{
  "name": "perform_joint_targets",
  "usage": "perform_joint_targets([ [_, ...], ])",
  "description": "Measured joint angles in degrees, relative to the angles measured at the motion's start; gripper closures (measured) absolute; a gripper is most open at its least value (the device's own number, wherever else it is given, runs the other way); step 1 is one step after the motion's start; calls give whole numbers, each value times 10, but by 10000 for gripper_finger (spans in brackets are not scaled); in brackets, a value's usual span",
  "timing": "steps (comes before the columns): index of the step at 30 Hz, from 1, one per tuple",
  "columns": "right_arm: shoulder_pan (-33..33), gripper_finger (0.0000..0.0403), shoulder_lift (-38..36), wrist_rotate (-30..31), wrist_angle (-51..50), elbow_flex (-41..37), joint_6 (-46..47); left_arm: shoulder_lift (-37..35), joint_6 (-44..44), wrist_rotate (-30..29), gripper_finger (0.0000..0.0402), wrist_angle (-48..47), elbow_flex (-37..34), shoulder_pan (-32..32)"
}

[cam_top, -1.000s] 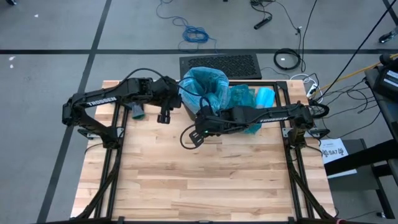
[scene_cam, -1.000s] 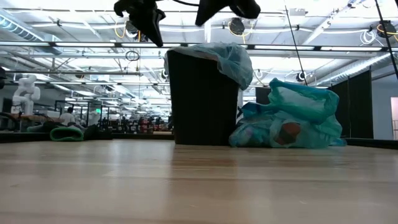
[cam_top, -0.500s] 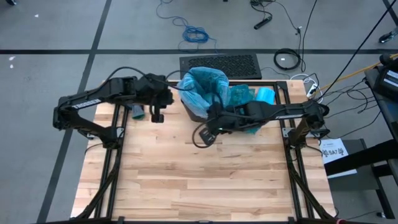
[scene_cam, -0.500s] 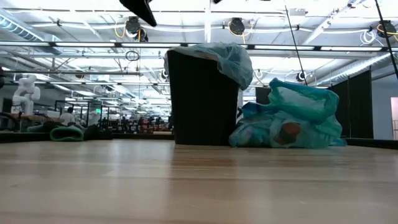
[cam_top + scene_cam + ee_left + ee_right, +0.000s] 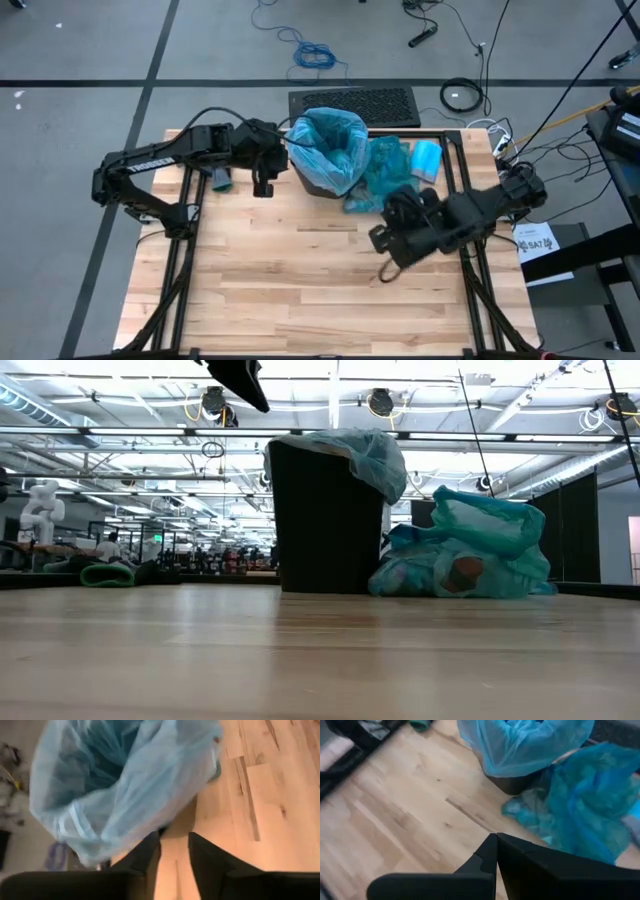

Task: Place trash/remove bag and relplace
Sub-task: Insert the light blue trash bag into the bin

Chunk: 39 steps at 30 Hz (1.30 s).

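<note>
Looks nearly done. Full teal bag [image 5: 385, 172] is out, lying upper centre of the high view against the bin [image 5: 325, 520], trash showing through it. Fresh pale liner [image 5: 328, 145] is draped over the rim. Left gripper [image 5: 263, 186] just left of the bin, fingers parted, empty. Right gripper [image 5: 388, 272] at lower right, clenched, empty. Remaining: seat the liner. Cables [image 5: 316, 52] lie off-table; nothing blocks.

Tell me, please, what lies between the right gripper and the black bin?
In the high view, bare wooden table and the edge of the filled teal bag separate the right gripper from the black bin. The right wrist view shows this too.
</note>
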Motion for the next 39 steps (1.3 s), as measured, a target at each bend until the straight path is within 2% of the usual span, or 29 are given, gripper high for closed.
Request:
perform_joint_targets([
  [5, 48, 403, -30, 12, -6, -68, 98, 6, 60, -36, 244, 45, 0, -2],
  [11, 70, 403, -73, 11, -3, -172, 213, 31, 166, -29, 235, 67, 1, -2],
  [15, 76, 403, -89, 11, 24, -204, 225, 54, 176, -25, 235, 71, 1, -2],
  [23, 76, 403, -92, 12, 27, -206, 208, 78, 176, -24, 236, 55, 1, -2],
  [27, 76, 403, -92, 12, 27, -206, 205, 92, 172, -26, 265, 40, 1, -2],
  [34, 76, 403, -92, 12, 34, -206, 204, 95, 136, -48, 384, 40, 1, -2],
  [39, 76, 403, -92, 12, 38, -206, 204, 89, 126, -72, 379, 42, 0, -2],
])
